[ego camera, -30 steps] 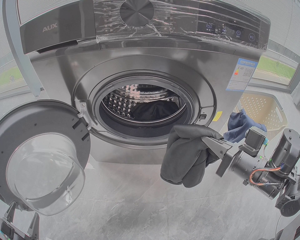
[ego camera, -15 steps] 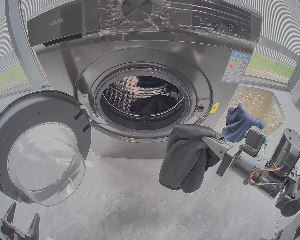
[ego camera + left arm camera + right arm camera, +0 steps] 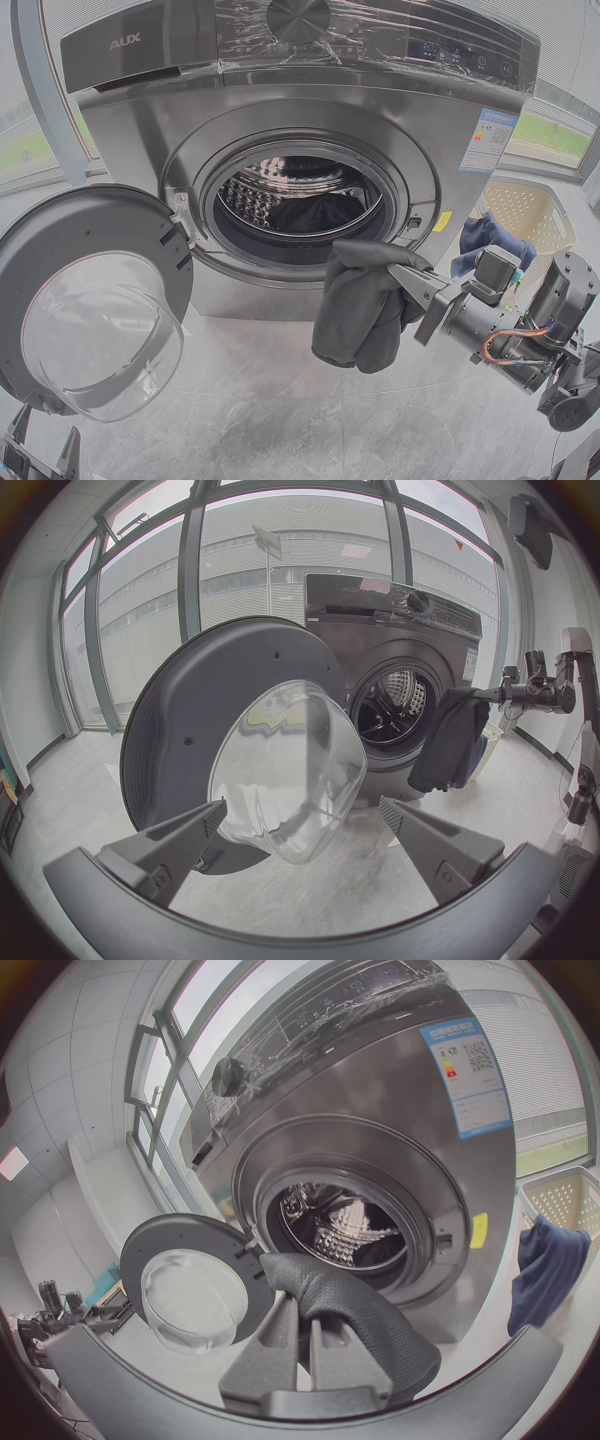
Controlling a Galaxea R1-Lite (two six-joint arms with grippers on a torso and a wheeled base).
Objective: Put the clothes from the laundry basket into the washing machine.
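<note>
A dark grey garment (image 3: 359, 306) is being held by the right gripper (image 3: 395, 272), whose fingers are being pressed together on an upper fold of the cloth. The rest is hanging down freely, clear of the floor (image 3: 281, 400). The garment is being held just in front of the washing machine (image 3: 300, 106), at the lower right of the round drum opening (image 3: 300, 206) and a little nearer than its rim.

Inside the drum, a black garment (image 3: 315, 214) is lying low towards the far side. To the right of the machine the laundry basket (image 3: 537, 215) is standing on the floor, and a dark blue garment (image 3: 494, 240) is hanging over its left rim, partly outside the basket.

On the left, the machine's door (image 3: 81, 231) is standing wide open on its hinge, with its clear glass bowl (image 3: 100, 337) bulging towards the near side. The left gripper (image 3: 301, 805) is being held low at the near left, in front of the door and well apart from the grey garment — its fingers are being kept wide apart with nothing between them. Clear plastic film (image 3: 375, 37) is covering the control panel along the top of the machine.
</note>
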